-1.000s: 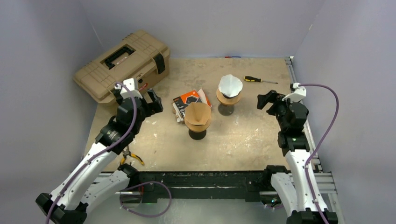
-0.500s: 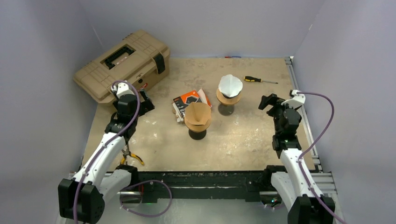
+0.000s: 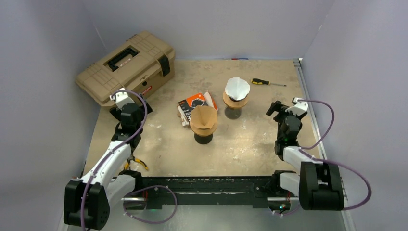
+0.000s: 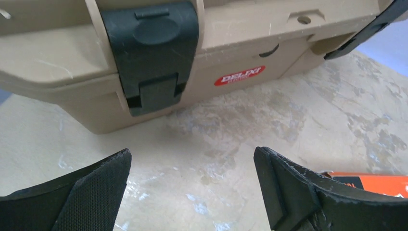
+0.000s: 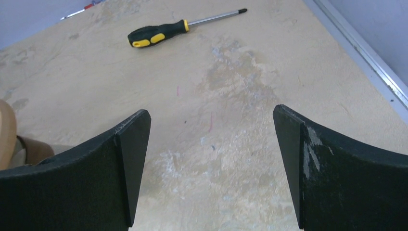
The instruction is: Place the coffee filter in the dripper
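The white coffee filter (image 3: 237, 87) sits in the wood-collared dripper (image 3: 235, 101), upper centre of the top view, with its rim standing above the collar. Placement appears complete.

The left gripper (image 4: 192, 151) is released, jaws wide and empty, facing the tan toolbox (image 3: 126, 65) at upper left. The right gripper (image 5: 210, 109) is likewise spread and empty, over bare table at right, with the screwdriver (image 5: 185, 28) beyond it.

Hazards from here:
- The filter looks loosely seated. A knock or draught may tip it out.
- The dripper stands on a narrow base. An arm sweeping through the centre could topple it.
- A second brown cone (image 3: 203, 119) stands just below left of the dripper. It could be mistaken for the target.
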